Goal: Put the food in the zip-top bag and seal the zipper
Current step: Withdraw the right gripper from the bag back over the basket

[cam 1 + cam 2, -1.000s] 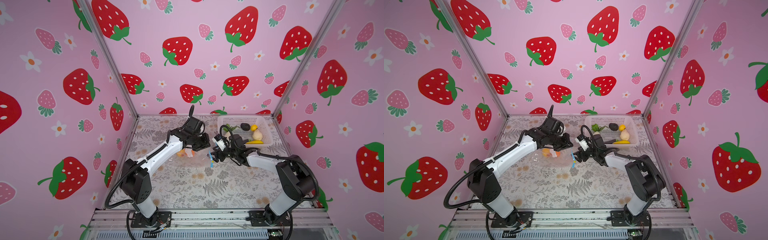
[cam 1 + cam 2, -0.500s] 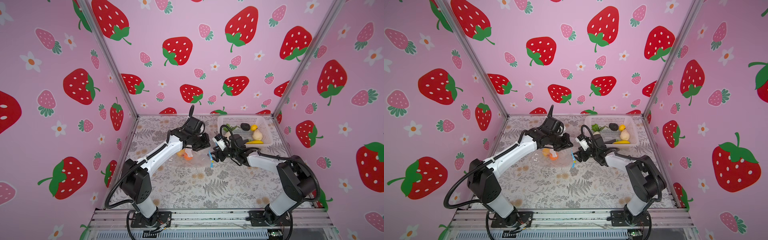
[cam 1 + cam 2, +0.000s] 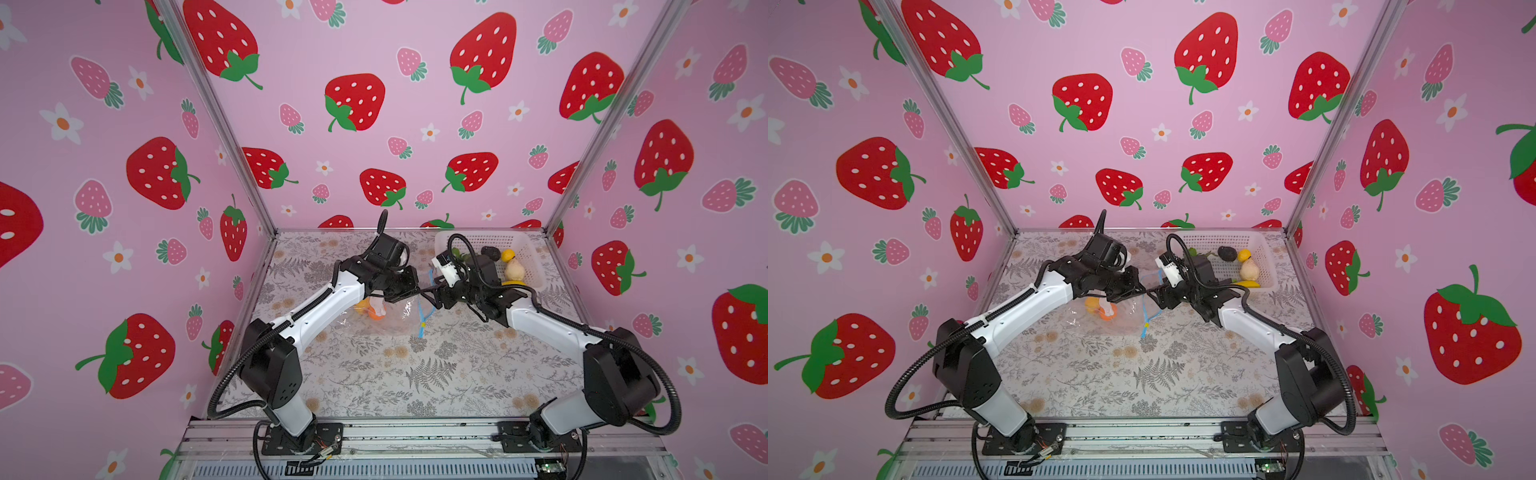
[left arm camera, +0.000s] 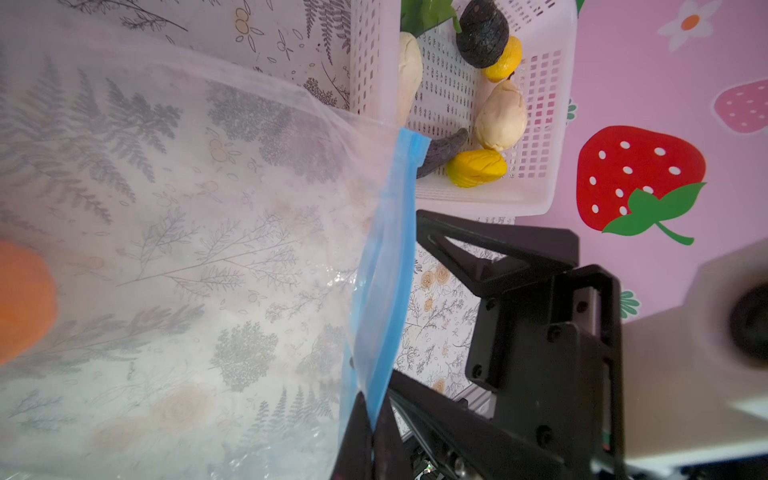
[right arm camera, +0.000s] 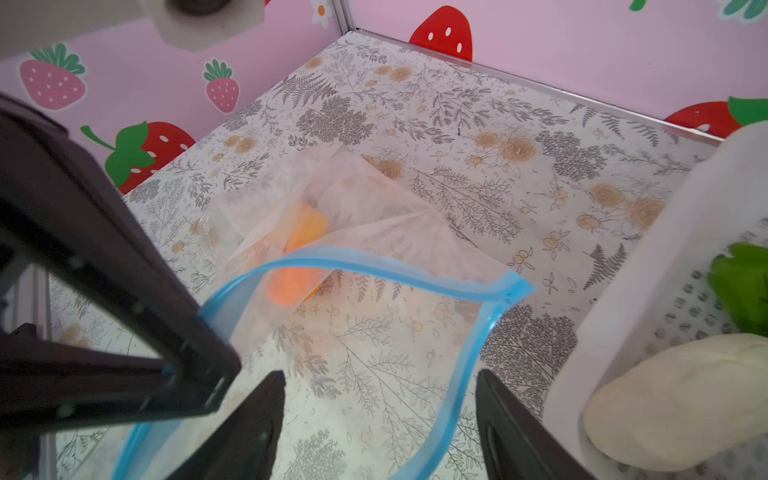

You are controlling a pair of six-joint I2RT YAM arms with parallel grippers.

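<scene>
2 grippers meet at the mouth of the zip-top bag, which lies on the table just behind its middle, mouth turned toward the white mesh basket in the far right corner. The left gripper is pressed together on the upper lip of the zipper, lifting that blue strip into an arch. The right gripper stands spread, its jaws astride the lower lip and not closed on it. Inside the bag sit the orange and a paler piece that cannot be identified through the film. 6 pieces wait in the basket: radish, avocado, lemon, garlic, eggplant and banana. Likely faults from this position are 4. First, the lower lip is thin and sags loosely between the jaws, so a closing bite may miss it or pinch both lips and shut the mouth. Second, the film looks slick, and a pull from the right could draw the strip out of the left pinch. Third, raising the mouth further may tilt the light bag so the orange rolls, or drag the whole bag across the table. Fourth, the right arm works close beside the basket and may nudge it.
</scene>
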